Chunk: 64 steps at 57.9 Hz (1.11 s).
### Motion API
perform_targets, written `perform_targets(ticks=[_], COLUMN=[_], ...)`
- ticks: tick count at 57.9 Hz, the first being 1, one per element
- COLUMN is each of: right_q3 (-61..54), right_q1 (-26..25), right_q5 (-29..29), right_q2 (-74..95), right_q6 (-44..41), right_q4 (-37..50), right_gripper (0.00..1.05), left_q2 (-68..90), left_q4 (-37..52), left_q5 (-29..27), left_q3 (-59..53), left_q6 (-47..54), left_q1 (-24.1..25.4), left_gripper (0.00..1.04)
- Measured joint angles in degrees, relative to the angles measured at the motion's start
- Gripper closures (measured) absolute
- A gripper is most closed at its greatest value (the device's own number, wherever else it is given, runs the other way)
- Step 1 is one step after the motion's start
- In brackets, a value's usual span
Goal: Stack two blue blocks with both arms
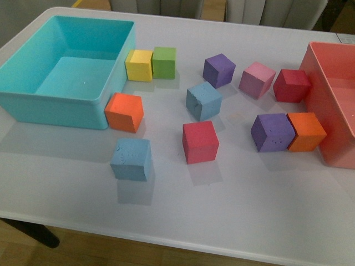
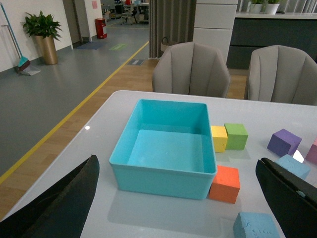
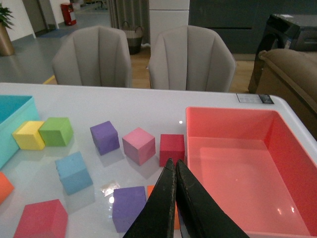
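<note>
near blue block [image 1: 131, 159] standing clear, red cube [image 1: 200, 142] close beside far blue block [image 1: 203, 101]

Light bright, even, from overhead | shadows soft, faint, cast toward desk [image 1: 233, 221] near edge, clearest under nearer blue block [image 1: 131, 159] | a few small glare spots per wrist view | focus sharp

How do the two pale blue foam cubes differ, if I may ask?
The nearer blue cube sits in front of the orange foam cube; the farther blue cube sits behind the red foam cube. The nearer one's top is dented; the farther one's looks smoother. Both are unstacked and same-sized.
</note>
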Motion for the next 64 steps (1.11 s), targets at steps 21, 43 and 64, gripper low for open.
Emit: perform_targets(ticks=[21, 43, 64], right_q3=[-2.21, -2.25, -2.25], right_q1=[0.0, 0.0, 0.0], right_q5=[0.0, 0.0, 0.0], right_q2=[-17.9, -31.93, -41.13], right_q6=[0.0, 0.0, 0.0], right_q4=[-15.08, -28.06, -37.09], right_gripper=[1.03, 1.03, 1.03], left_q2=[0.0, 0.0, 0.0], left_q4=[0.0, 0.0, 0.0], left_q5=[0.0, 0.0, 0.0], left_q3=[0.0, 0.0, 0.0], left_q6=[0.02, 0.02, 0.02], left_q1=[0.0, 0.0, 0.0], left_gripper=[0.09, 0.09, 0.09])
